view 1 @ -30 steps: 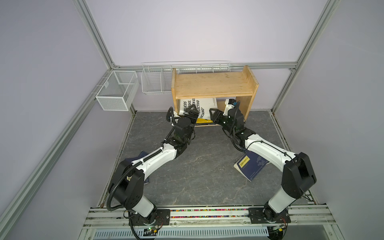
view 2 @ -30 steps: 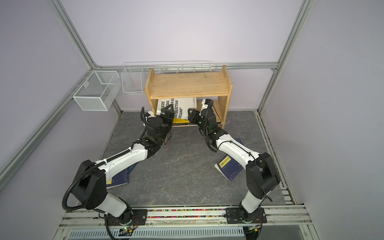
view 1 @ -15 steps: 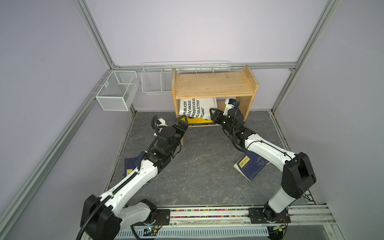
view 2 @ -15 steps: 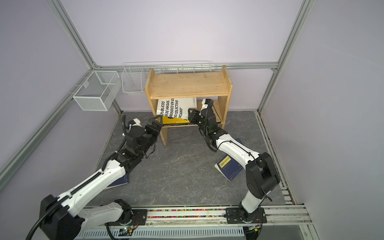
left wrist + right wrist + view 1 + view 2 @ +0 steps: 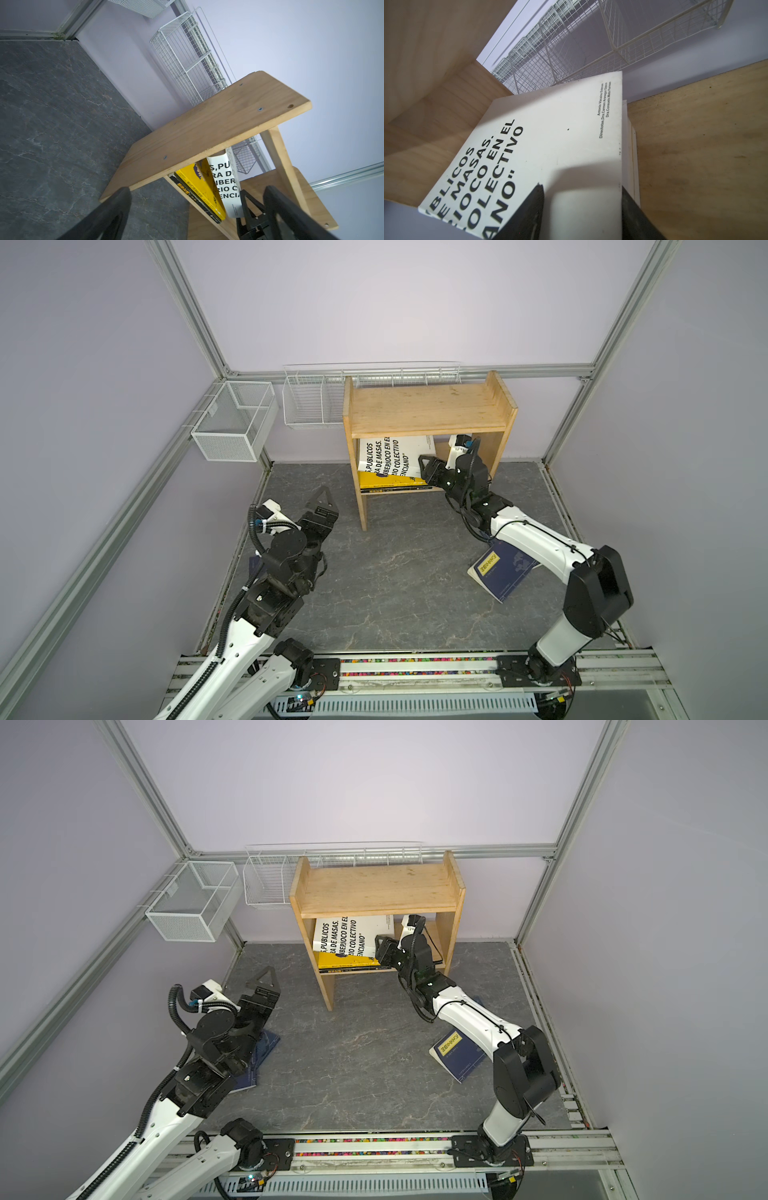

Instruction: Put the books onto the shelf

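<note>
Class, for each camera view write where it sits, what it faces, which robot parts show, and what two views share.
Both top views: high overhead, looking down toward the shelf; both arms, left gripper and right gripper show.
Left wrist: low, left of the shelf, aimed upward at its side panel; the left gripper's fingers show.
Right wrist: inside the lower tier, facing the white book; the right gripper's fingers show.
Shared: both wrist views show the white book and wire basket.
</note>
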Action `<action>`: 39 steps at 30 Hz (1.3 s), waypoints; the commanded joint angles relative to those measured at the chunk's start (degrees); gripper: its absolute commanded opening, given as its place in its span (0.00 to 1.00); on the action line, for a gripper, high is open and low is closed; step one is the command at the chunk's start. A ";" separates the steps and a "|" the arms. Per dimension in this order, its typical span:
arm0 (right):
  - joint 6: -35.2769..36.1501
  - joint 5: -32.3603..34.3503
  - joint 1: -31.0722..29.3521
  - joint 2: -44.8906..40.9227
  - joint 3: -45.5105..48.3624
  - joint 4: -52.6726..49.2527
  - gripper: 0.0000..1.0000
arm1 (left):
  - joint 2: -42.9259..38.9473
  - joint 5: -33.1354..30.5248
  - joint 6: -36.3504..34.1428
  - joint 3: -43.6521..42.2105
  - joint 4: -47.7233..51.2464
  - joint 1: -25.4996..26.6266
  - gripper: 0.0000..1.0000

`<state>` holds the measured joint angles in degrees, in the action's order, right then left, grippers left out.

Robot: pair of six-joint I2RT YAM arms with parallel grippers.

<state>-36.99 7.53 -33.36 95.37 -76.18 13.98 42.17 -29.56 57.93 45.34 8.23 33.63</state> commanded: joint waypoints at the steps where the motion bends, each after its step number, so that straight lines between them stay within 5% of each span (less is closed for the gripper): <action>1: 1.13 -2.52 0.27 -0.97 -1.51 0.23 0.57 | 2.68 -0.26 -1.25 -0.68 1.03 -0.23 1.00; 24: -1.18 -10.67 1.73 2.07 -4.09 0.26 0.57 | 5.48 0.29 -0.57 -2.95 -2.03 -0.92 1.00; 39: 1.74 -7.59 1.81 -0.26 -5.06 -4.43 0.67 | 5.11 0.90 -0.42 -3.95 -2.37 -1.46 1.00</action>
<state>-36.82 0.56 -30.92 96.64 -79.40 10.94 47.83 -28.60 57.39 41.95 6.09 32.56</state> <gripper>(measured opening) 0.662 0.995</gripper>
